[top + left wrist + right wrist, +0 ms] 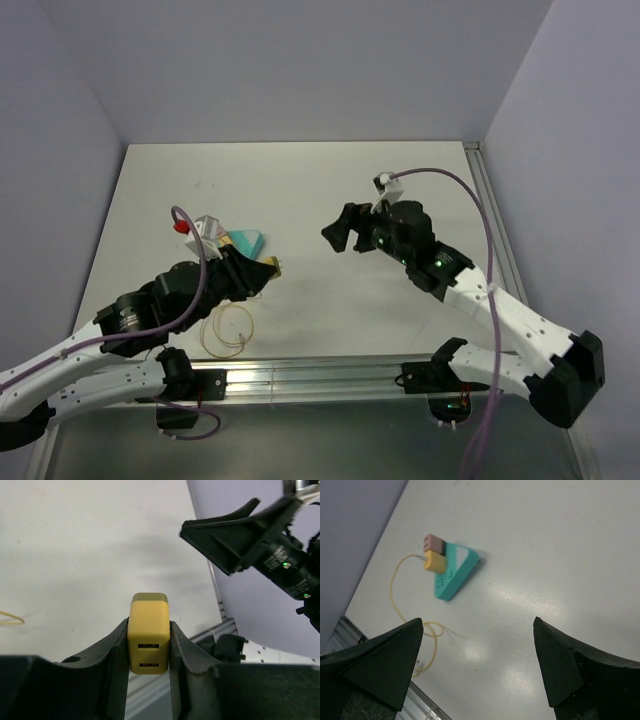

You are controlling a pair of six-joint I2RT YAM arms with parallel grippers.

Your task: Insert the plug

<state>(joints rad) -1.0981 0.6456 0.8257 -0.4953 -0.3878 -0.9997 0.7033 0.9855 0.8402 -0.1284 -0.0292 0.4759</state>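
Observation:
My left gripper (pixel 149 630) is shut on the small yellow blocky plug (pixel 148 640), whose face with two slots is turned to the camera, and holds it off the table. In the top view the left gripper (pixel 268 266) sits just in front of the teal wedge block (pixel 247 242). The pale-yellow cable loop (pixel 228 328) lies near the front rail. My right gripper (pixel 343 232) is open and empty, to the right of the block. The right wrist view, with the gripper (pixel 478 622) open, shows the teal block (pixel 454 572) with a yellow piece (pixel 434 561) on the cable's end beside it.
A brownish-pink block (pixel 434 543) sits against the teal block's end. A metal rail (pixel 310 378) runs along the table's near edge. Grey walls close in the left, back and right sides. The right gripper (pixel 240 535) shows at the upper right of the left wrist view.

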